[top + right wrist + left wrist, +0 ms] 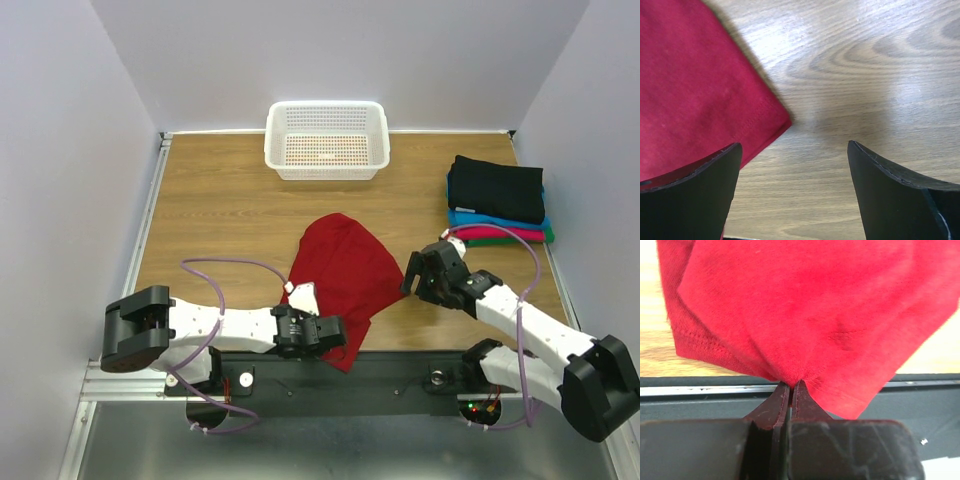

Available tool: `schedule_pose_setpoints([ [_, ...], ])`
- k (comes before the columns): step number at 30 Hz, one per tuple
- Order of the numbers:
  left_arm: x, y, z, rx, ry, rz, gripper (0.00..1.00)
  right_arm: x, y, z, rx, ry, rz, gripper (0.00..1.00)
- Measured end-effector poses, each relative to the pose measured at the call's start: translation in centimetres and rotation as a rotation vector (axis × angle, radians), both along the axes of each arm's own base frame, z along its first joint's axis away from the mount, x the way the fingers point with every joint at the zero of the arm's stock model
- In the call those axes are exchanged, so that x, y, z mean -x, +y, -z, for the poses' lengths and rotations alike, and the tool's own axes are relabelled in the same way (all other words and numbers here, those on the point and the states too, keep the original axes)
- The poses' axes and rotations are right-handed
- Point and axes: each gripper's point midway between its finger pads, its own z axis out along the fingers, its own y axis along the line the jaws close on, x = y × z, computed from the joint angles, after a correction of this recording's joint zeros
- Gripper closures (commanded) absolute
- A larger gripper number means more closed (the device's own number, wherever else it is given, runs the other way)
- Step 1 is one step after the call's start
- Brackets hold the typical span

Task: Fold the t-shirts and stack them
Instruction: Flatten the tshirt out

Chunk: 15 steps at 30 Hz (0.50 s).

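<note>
One dark red t-shirt point(340, 272), unfolded, lying crumpled at the near middle of the table point(220, 215). Its lowest corner hangs over the front edge onto the black rail point(400, 372).

Held: the left gripper point(790, 388) is pinched tight on that near hem, with a pucker of cloth gathered between the closed jaws (an edge grip, judged to be for drawing the shirt out flat before any fold).

Not held: the right gripper point(794, 145) hangs just off the shirt's right-hand corner. Its fingers are spread wide, with nothing between them but bare wood. It appears placed to take that corner, so both arms could tension the cloth together.

Condition of item: plain knit with a stitched hem visible along the edges. The cloth is doubled over itself into a rough wedge, rounded at the far end and narrowing toward the rail. It carries several soft creases and no clean fold line, so folding is judged not yet begun.

Four folded t-shirts point(497, 190), stacked at the far right of the table, well apart from the red one. Black is on top, with bright blue, magenta and green showing beneath as thin edges. This is the likely destination for the red one.

One white perforated basket point(327, 140), at the far middle edge, apart from all cloth.
</note>
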Motion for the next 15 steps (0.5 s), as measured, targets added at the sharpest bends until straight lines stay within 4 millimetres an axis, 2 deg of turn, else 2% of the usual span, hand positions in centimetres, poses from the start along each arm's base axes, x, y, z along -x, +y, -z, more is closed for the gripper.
schedule_pose_setpoints([
  [10,0.0,-1.1,-1.6,0.050,-0.017,0.055,0.99,-0.3,-0.5,2.1,0.061,0.053,0.016,0.21],
  [15,-0.1,-1.5,-2.6,0.096,-0.026,0.059,0.99,-1.1,0.1,2.4,0.067,0.063,-0.004,0.35],
])
